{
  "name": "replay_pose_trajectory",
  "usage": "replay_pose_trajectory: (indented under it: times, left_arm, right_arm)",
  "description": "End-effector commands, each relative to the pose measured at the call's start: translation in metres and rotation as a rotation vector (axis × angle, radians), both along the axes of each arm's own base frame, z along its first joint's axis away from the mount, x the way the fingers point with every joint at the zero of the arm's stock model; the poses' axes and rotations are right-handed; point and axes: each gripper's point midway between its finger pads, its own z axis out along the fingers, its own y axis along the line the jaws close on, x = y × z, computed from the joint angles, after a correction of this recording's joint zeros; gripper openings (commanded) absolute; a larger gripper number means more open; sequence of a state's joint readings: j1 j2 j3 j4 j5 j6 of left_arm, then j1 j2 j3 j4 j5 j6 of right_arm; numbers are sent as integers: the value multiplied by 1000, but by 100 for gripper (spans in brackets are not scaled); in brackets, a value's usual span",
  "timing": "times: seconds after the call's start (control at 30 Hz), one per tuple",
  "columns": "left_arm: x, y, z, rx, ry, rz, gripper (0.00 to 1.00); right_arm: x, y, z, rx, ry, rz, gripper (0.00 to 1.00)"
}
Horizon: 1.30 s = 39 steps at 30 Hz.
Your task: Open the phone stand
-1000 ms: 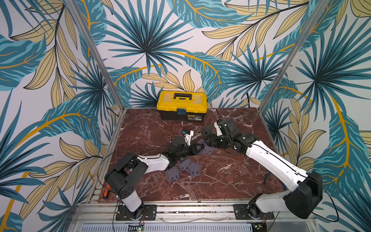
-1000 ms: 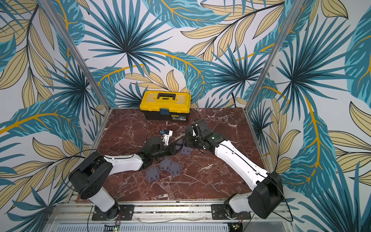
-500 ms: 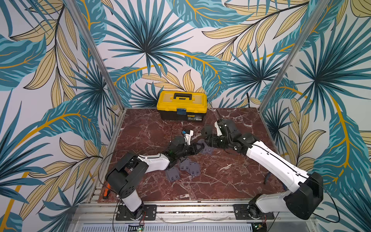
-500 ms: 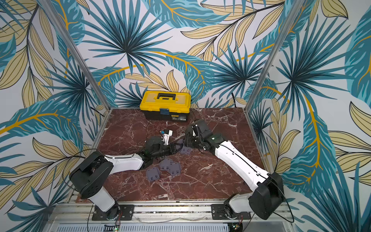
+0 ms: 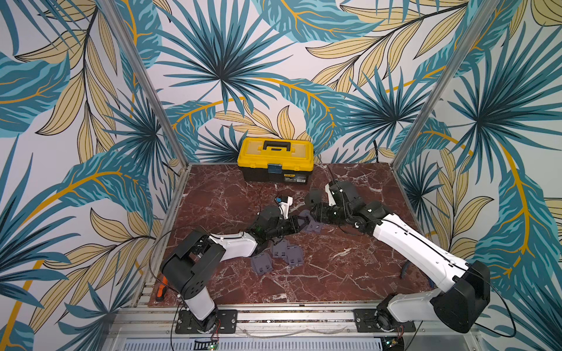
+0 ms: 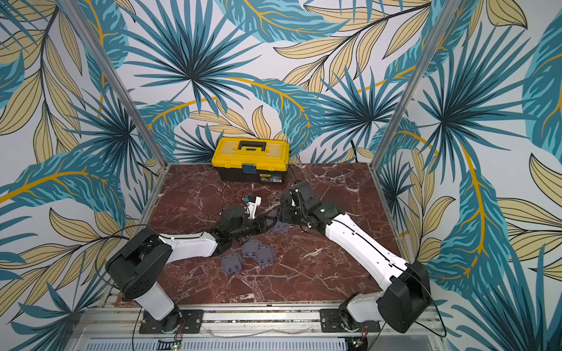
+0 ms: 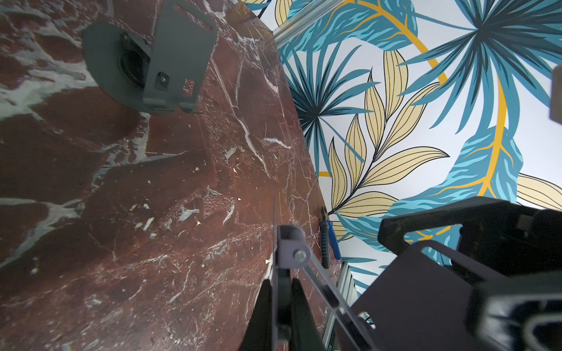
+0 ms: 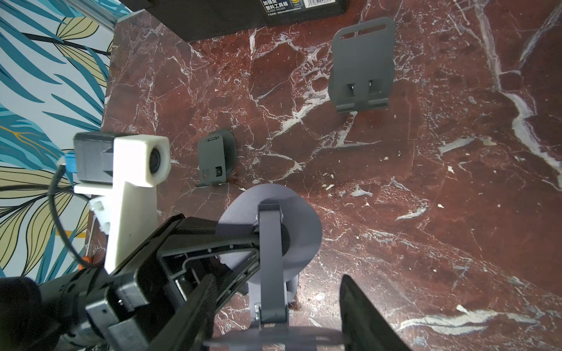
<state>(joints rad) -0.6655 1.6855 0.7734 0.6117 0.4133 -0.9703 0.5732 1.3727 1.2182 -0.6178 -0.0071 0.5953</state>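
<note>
Two grippers meet over the middle of the table (image 5: 334, 273), and the phone stand (image 5: 305, 219) is held between them, equally near to both arms. The left gripper (image 7: 280, 284) is clamped on a thin plate seen edge-on. The right gripper (image 5: 313, 214) is holding the opposite plate. The hinge arm (image 8: 269, 258) is stretched from one grip towards the other, so unfolding is judged to turn on that line. The yellow toolbox (image 5: 275, 159) at the back is shut, its contents hidden

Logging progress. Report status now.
Left gripper shut on phone stand. Right gripper holding same stand's plate. Spare folded stands beside left arm, apart from it.
</note>
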Motion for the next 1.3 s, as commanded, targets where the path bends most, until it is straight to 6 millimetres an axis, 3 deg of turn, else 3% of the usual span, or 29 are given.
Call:
replay_pose_trajectory:
  times: [0.0,0.83,1.27]
  left_arm:
    - [30,33,-36,86,101,170,0]
    - [33,39,-44,75,154,202,0]
    - [29,25,-15,22,43,123,0]
  right_arm:
    - [-18,-11,2,-25,12,-2,31]
    - [-19,-9,0,-24,8,-10,31]
    - [-10,-3,1,-18,-4,-11,38]
